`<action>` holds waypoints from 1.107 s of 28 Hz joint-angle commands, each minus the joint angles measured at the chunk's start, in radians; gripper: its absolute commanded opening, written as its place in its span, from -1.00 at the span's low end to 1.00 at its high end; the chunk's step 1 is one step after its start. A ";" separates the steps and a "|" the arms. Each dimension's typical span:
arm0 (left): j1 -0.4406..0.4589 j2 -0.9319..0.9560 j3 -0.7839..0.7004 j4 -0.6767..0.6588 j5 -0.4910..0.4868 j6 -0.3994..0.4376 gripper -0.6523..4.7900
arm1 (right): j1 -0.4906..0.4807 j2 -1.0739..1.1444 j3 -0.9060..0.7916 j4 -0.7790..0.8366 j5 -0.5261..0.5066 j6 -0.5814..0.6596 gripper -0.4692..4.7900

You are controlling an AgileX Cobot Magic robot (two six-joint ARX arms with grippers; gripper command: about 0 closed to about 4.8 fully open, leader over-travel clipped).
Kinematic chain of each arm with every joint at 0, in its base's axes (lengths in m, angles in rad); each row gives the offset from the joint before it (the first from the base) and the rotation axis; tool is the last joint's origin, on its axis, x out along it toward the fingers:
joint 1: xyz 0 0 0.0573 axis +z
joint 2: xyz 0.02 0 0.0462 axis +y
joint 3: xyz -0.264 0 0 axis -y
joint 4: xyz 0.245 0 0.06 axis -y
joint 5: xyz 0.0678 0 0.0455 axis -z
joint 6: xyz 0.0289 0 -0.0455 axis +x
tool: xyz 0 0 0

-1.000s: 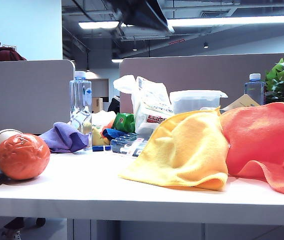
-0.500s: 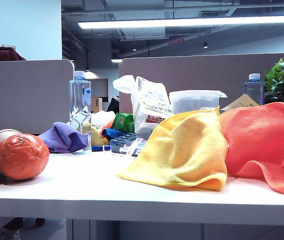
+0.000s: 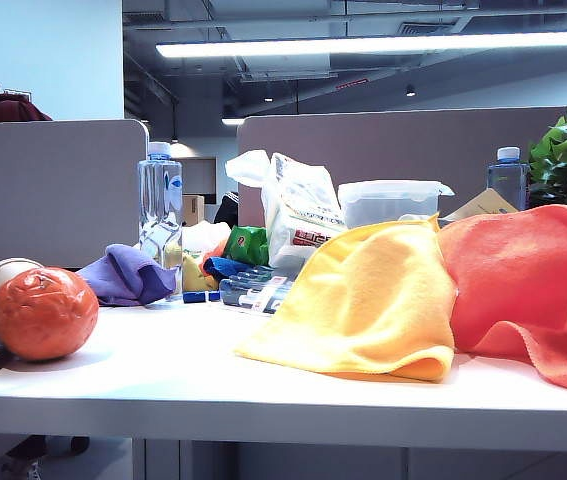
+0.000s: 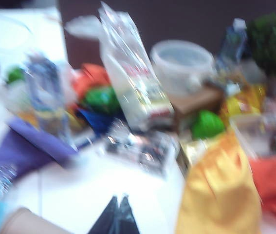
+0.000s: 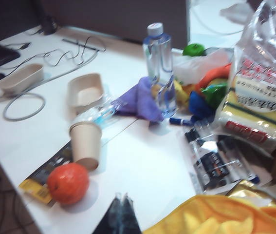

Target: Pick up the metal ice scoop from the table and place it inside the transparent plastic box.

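Observation:
The metal ice scoop shows in no view. The transparent plastic box (image 3: 391, 202) stands at the back of the table behind a yellow cloth (image 3: 373, 300); it is blurred in the left wrist view (image 4: 182, 66). My left gripper (image 4: 118, 199) is almost shut over bare white tabletop beside the yellow cloth (image 4: 220, 195). My right gripper (image 5: 120, 196) is shut and empty, above the table between an orange ball (image 5: 68, 183) and the yellow cloth (image 5: 211, 217). Neither gripper appears in the exterior view.
The orange ball (image 3: 43, 312) and a tipped paper cup (image 3: 3, 275) lie at the left front. Behind are a water bottle (image 3: 161, 215), a purple cloth (image 3: 128, 275) and a plastic bag (image 3: 298, 215). An orange-red cloth (image 3: 533, 280) drapes at the right.
A dark piece of an arm at the top of the exterior view has gone out of sight. The things on the table have stayed where they were.

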 commanded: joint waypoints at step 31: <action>0.157 -0.353 -0.141 -0.171 -0.117 0.135 -0.78 | -0.001 0.002 -0.014 0.011 0.035 0.006 -0.82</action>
